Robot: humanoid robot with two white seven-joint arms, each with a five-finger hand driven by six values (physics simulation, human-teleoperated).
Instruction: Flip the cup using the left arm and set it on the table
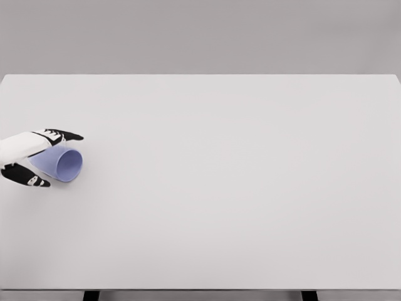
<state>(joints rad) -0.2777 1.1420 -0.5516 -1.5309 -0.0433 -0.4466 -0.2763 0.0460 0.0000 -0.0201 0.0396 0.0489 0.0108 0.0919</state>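
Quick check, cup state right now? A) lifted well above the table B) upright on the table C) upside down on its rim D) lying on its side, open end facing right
D: the cup lies on its side at the table's left edge, its round opening facing right, with the left hand around its body from the left.

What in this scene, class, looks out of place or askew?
The lilac cup lies on its side at the left of the white table, mouth facing right, not upright. The left hand straddles it, fingers either side. Nothing is spilled or damaged.
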